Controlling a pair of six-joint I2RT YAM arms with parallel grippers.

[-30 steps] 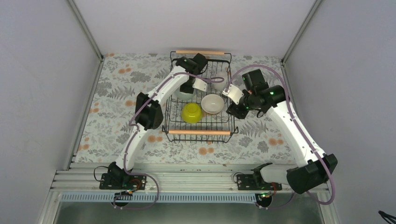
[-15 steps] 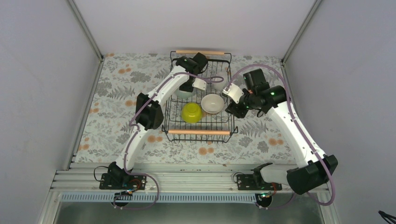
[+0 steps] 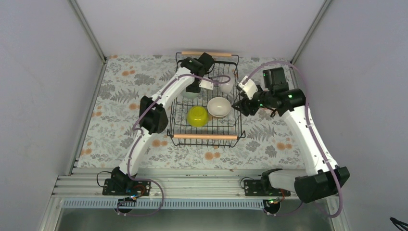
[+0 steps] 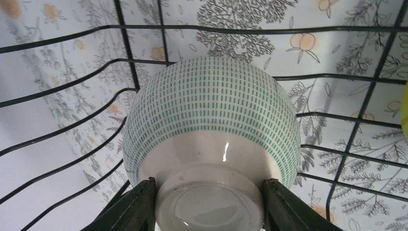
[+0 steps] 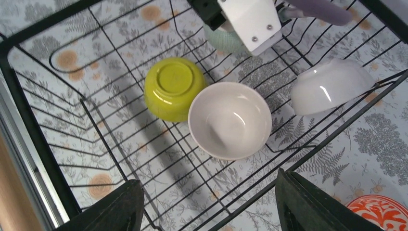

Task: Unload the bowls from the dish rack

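Observation:
The black wire dish rack [image 3: 205, 136] with wooden handles stands mid-table. Inside it an upside-down yellow-green bowl [image 3: 197, 116] lies next to an upright white bowl [image 3: 219, 107], and another white bowl [image 3: 226, 85] leans at the far right. My left gripper [image 4: 210, 207] is shut on the foot ring of an upside-down green-patterned bowl [image 4: 211, 115] at the rack's far left [image 3: 191, 95]. My right gripper [image 5: 211, 204] hangs open over the rack's right rim [image 3: 239, 107], with the upright white bowl [image 5: 230, 120] just ahead of its fingertips and nothing between them.
A red-and-white patterned item [image 5: 380, 211] lies on the floral table cover just outside the rack's right side. Grey walls close off the table on the left, right and far sides. The floral cover [image 3: 120, 96] lies bare left of the rack.
My right gripper has opened wider and the right arm has swung up and slightly right, away from the white bowl. The left arm has barely moved, still gripping the patterned bowl.

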